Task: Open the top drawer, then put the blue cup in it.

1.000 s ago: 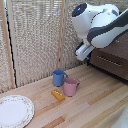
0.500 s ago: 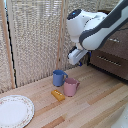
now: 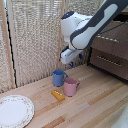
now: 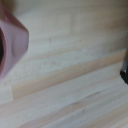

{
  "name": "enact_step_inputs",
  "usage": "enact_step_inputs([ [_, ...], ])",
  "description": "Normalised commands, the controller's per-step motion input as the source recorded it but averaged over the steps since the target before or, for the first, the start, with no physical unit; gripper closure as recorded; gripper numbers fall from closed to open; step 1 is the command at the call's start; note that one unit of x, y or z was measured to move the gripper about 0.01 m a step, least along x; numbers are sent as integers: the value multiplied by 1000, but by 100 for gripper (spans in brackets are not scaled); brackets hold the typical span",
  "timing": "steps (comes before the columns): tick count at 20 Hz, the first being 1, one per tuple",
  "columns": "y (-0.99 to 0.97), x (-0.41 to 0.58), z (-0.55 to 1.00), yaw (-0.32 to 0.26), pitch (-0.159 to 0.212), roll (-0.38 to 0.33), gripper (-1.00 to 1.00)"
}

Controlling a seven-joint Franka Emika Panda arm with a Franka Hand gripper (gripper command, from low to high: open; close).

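The blue cup (image 3: 59, 77) stands upright on the wooden table, touching or almost touching the pink mug (image 3: 71, 87). My gripper (image 3: 75, 63) hangs above and just behind the two mugs, holding nothing that I can see; its fingers are too blurred to read. The dark brown cabinet is at the exterior view's right. Its top drawer (image 3: 111, 44) is partly hidden by my arm and looks flush with the drawer below. The wrist view shows the pink mug (image 4: 10, 45) at one edge over bare wood; the blue cup is out of that view.
A small orange object (image 3: 58, 95) lies on the table in front of the mugs. A white patterned plate (image 3: 15, 110) sits at the exterior view's lower left. A woven blind (image 3: 35, 35) closes off the back. The lower drawer (image 3: 107, 62) has a silver handle.
The arm has swung from the cabinet toward the exterior view's left, and the gripper has come down closer to the two mugs. The mugs and plate have not moved.
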Motion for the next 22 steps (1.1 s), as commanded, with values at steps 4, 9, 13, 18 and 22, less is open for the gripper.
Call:
enact_step_inputs([
  [4,244,629,21,-128,146,173,-100],
  [9,116,539,-109,-177,141,90,-100],
  [13,0,619,-36,-216,20,10,-100],
  [18,79,678,-5,-156,0,33,-100],
  [22,44,429,-279,-126,83,5,-100],
])
